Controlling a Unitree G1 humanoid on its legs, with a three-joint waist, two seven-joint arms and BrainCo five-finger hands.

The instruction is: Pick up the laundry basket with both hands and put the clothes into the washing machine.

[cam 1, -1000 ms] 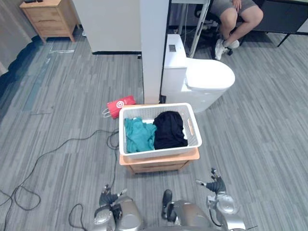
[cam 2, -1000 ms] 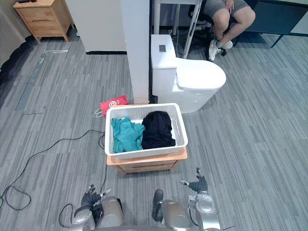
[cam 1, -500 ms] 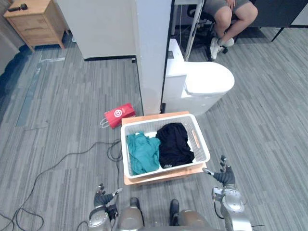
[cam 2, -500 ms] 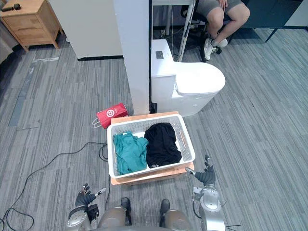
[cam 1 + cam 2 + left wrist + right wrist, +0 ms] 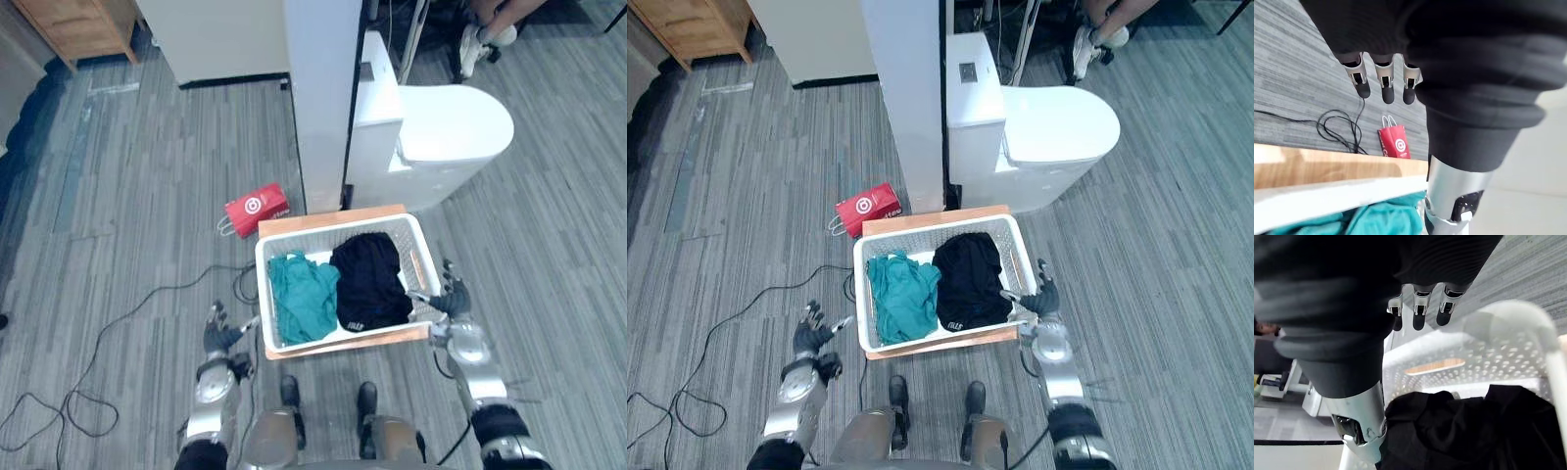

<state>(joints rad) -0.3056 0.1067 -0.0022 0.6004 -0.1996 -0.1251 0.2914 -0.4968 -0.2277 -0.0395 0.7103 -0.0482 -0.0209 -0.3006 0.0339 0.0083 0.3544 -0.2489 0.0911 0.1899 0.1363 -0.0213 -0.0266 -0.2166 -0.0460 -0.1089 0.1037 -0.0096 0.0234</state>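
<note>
Left eye view: white laundry basket sits on a low wooden stand and covers nearly all of it. A strip of wood shows along the stand's far edge and a sliver along the near edge. Inside, teal clothes lie on the left half and black clothes on the right, both below the rim.

Hands:
- Left hand is off the stand's left edge, near the basket's left wall but apart from it. Its fingers are straight and spread, holding nothing.
- Right hand is at the basket's right wall toward the stand's near right corner, fingers straight, nothing gripped. Can't tell if it touches the plastic.

Handling, my read:
- The basket is perforated plastic: stiff enough to lift by its ends, with probably a little flex in the walls.
- The load is just two soft garments, so it should be light and roughly balanced left to right.
- Smooth plastic against metal fingers is likely slippery. A flat squeeze on the walls looks weak.
- Better hold: there's a handle slot in the right wall, and I'd expect a matching one on the left. Curl the fingers through each slot or under the rim, thumbs on top.
- The right hand's fingers look level with that slot, so it needs no shift toward the stand's far edge.
- Lift both ends evenly. The clothes are loose and would slide to the low side if the basket tips.
</note>
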